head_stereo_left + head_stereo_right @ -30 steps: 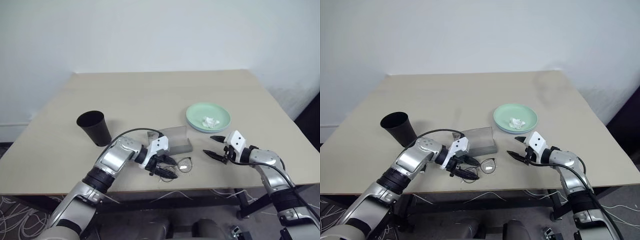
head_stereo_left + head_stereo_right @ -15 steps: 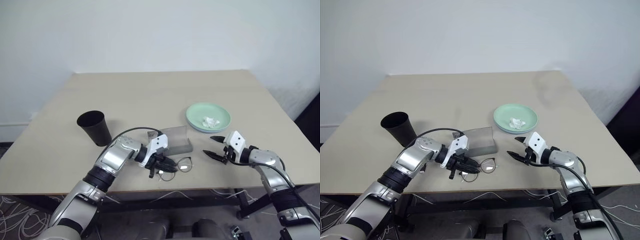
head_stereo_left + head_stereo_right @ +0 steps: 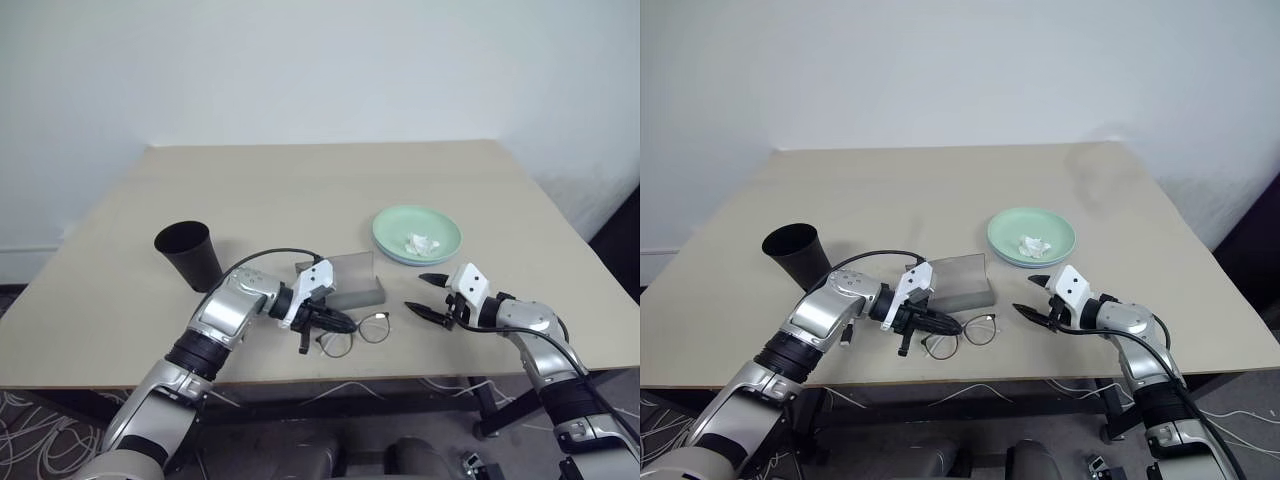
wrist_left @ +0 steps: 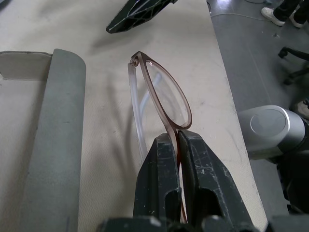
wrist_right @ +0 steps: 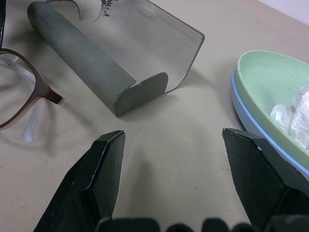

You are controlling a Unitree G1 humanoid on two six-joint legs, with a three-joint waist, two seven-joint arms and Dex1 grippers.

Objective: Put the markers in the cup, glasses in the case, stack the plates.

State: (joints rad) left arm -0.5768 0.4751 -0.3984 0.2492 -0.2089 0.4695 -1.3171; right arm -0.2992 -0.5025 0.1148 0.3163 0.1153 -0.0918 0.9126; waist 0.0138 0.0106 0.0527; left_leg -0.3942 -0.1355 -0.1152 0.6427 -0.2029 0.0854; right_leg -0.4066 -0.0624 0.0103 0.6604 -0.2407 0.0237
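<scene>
Table: plain beige rectangular tabletop [image 3: 330,190]; no brand, label or writing legible anywhere.
Plates: round mint-green shallow plate [image 3: 417,233] stacked on a light blue one, toward the right edge of the table; small crumpled white tissue [image 3: 421,243] lying in the green plate.
Case: long grey felt-like hinged box [image 3: 348,284], lid raised, near the front edge around its middle.
Cup: plain black tapered tumbler [image 3: 188,254], upright, toward the left edge.
Left gripper [image 3: 342,323]: arm bent in over the front edge, pointing right and slightly down; black fingers [image 4: 159,183] clamped on the frame.
Right gripper [image 3: 425,296]: near the front right, pointing left toward the case; jaws wide, nothing between them.
Glasses: brown plastic-framed round-lens spectacles [image 3: 361,332], just in front of the case, pinched by the left gripper.
</scene>
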